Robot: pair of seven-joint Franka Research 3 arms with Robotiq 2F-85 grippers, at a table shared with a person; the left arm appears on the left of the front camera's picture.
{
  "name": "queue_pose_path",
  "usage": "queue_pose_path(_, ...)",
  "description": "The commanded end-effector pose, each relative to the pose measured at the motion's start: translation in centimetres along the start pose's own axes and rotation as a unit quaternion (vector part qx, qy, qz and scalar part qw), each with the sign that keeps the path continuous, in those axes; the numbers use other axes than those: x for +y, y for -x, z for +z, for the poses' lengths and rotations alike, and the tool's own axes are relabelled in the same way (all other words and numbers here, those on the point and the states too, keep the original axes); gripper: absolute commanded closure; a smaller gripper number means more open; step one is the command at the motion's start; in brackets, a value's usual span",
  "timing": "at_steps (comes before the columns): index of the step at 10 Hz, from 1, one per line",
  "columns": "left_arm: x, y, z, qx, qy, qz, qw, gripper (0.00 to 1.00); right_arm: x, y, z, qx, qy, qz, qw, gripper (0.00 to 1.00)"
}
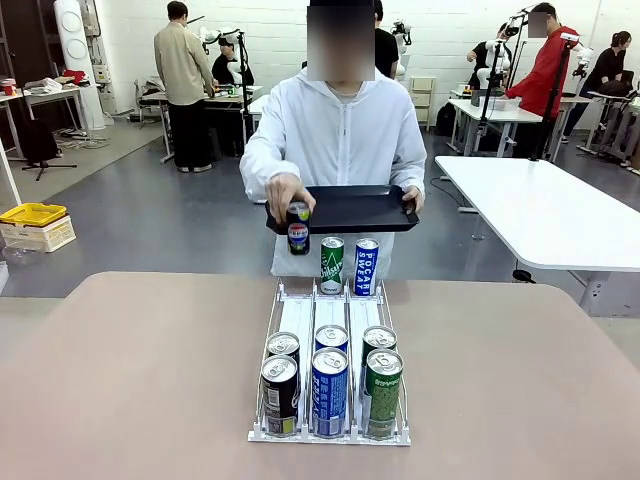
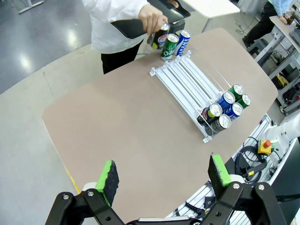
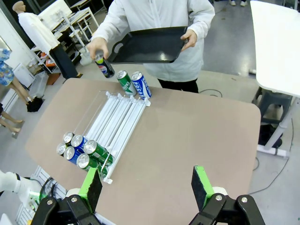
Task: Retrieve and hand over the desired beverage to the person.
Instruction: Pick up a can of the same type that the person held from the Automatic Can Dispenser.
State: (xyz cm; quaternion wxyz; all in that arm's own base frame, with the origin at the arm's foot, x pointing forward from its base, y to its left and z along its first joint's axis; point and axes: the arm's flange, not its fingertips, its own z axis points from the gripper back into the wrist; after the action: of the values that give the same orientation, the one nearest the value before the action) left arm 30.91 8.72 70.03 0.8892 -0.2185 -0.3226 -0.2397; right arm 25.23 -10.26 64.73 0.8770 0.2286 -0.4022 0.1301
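Note:
The person (image 1: 340,130) in a white hooded jacket stands at the table's far edge with a black tray (image 1: 350,208) in one hand. Their other hand grips a dark cola can (image 1: 298,228) just off the far end of the white can rack (image 1: 300,320). A green can (image 1: 332,262) and a blue can (image 1: 366,265) stand at that far end. Several more cans (image 1: 329,385) fill the rack's near end. High above the table's near left corner, my left gripper (image 2: 164,173) is open and holds nothing. My right gripper (image 3: 146,183) hangs open above the near right side, far from the cans (image 3: 82,150).
The brown table (image 1: 150,380) is bare on both sides of the rack. A white table (image 1: 540,210) stands behind at the right and a yellow crate (image 1: 32,214) sits on the floor at the left. Other people work farther back.

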Motion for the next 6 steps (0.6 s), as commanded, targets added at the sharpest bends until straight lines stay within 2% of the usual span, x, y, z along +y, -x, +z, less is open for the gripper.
queue_pose_path(1,-0.09,-0.18,0.13,-0.003,0.003,0.005,1.0,0.0,-0.01,0.0,-0.28,0.002,-0.005,0.0,1.0,0.0)
queue_pose_path(6,-0.09,-0.18,0.13,-0.003,0.003,0.005,1.0,0.0,-0.01,0.0,-0.28,0.002,-0.005,0.0,1.0,0.0)
